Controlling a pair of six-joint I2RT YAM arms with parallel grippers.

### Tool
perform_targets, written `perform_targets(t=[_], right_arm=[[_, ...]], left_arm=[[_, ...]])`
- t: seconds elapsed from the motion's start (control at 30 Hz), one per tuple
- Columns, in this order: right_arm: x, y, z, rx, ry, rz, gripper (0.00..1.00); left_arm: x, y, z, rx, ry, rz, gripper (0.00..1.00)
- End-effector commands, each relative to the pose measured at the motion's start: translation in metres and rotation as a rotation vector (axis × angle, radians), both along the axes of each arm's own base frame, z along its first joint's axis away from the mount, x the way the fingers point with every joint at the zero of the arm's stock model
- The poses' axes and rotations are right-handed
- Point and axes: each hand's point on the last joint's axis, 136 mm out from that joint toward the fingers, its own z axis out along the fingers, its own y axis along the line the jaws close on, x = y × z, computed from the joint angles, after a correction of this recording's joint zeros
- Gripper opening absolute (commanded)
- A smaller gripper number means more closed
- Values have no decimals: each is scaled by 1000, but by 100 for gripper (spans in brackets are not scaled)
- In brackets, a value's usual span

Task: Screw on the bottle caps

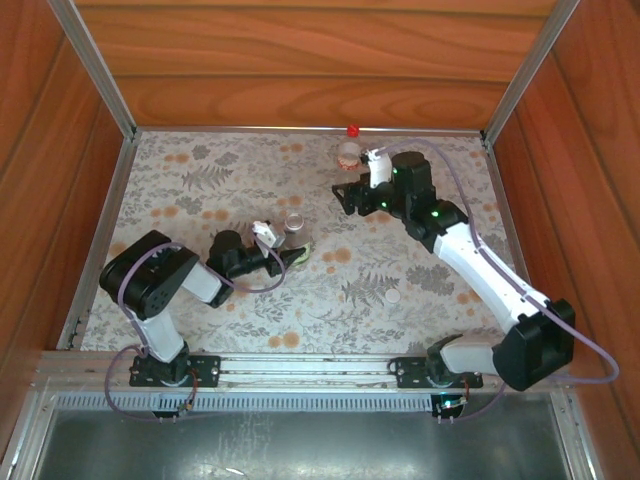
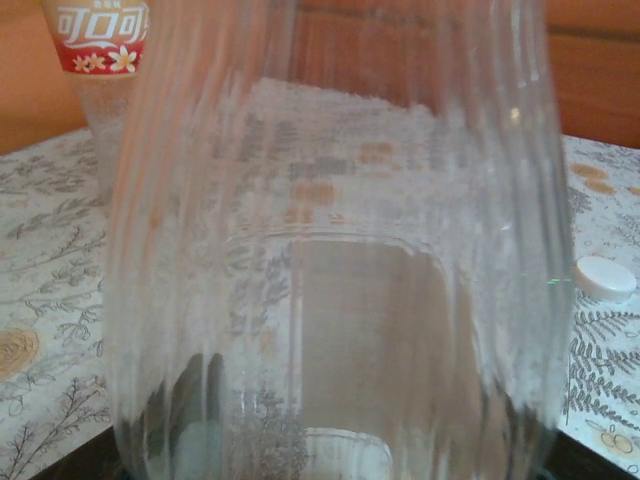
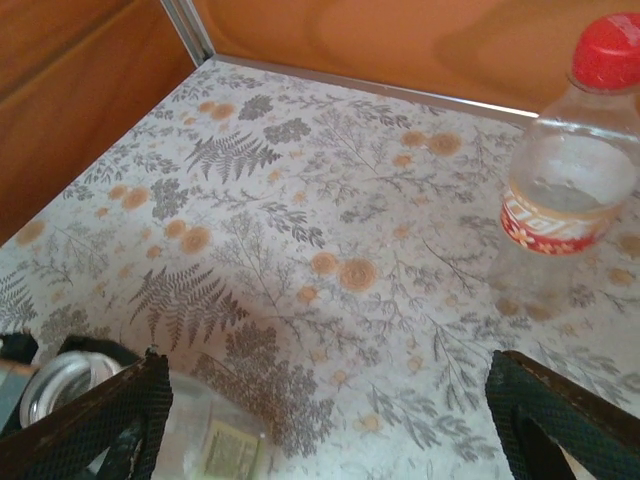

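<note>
Nearest, the white cap (image 1: 394, 297) lies loose on the floral tabletop (image 1: 200, 200), at four o'clock from the uncapped, upright green-labelled bottle (image 2: 320, 250). The left gripper (image 1: 283, 257) meets that bottle's base from nine o'clock; I cannot tell whether it is clamped. Farther off, the right gripper (image 1: 348, 196) gapes with nothing in it. At twelve o'clock from it stands the red-labelled bottle (image 3: 555, 200), with the red cap (image 3: 608, 50) on its neck.

Bare floral tabletop (image 1: 200, 170) far left; red-capped bottle (image 3: 560, 190) near far wall (image 1: 300, 90)

Black-and-white arms (image 1: 478, 262) carry lilac cables (image 1: 612, 365), green lights (image 1: 433, 213) and dark ribbed claw fingers (image 3: 560, 410).
</note>
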Motion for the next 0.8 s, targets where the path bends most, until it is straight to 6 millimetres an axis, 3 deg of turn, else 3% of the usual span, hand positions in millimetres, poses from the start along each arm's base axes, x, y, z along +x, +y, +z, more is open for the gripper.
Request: perform_targets(t=[0.0, 0.13, 0.2, 0.33, 0.4, 0.57, 0.77], right_arm=[[-25, -18, -14, -51, 65, -34, 90], [-53, -44, -40, -48, 220, -146, 90], [-68, -56, -57, -81, 294, -179, 95], [-97, -116, -106, -288, 522, -450, 92], [-112, -130, -121, -356, 616, -510, 91], [-134, -134, -153, -396, 806, -572, 85], [-139, -133, -181, -452, 907, -585, 75]], left_arm=[[4, -1, 12, 15, -28, -10, 53], [2, -4, 18, 26, -24, -27, 53], [1, -7, 21, 35, -19, -39, 53], [-1, -14, 26, 62, -10, -63, 53], [-2, -15, 30, 67, -9, -72, 53], [-2, -16, 31, 102, -10, -79, 53], [-2, -18, 27, 115, 6, -90, 53]])
